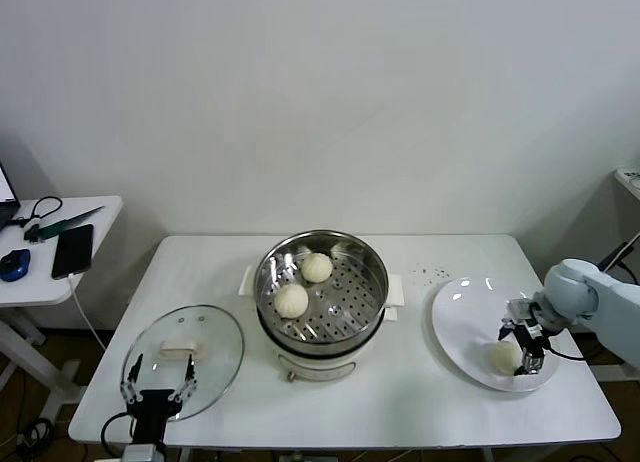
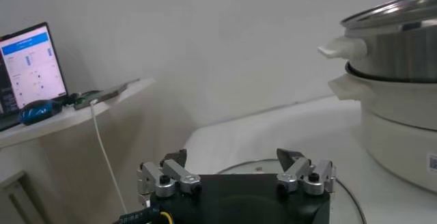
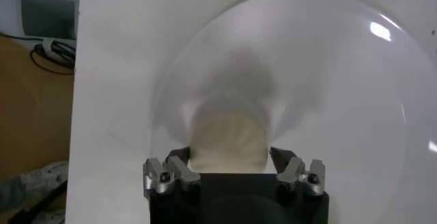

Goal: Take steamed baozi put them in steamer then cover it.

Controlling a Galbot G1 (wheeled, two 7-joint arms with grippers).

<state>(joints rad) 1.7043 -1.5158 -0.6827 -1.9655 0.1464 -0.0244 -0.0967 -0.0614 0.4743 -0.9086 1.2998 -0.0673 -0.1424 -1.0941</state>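
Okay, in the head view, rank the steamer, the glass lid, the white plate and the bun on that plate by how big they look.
1. steamer, largest.
2. glass lid and white plate: they look about alike, so no ranking between them.
3. bun on the plate, by far the smallest, with the right gripper around it.

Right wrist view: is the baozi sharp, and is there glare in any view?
Right wrist view: the baozi between the right gripper fingers is soft and out of focus, and the plate carries a small bright highlight near its rim. Head view: even light, reflections on the steamer wall and faint sheen on the glass lid. Left wrist view: the laptop screen glows bright.
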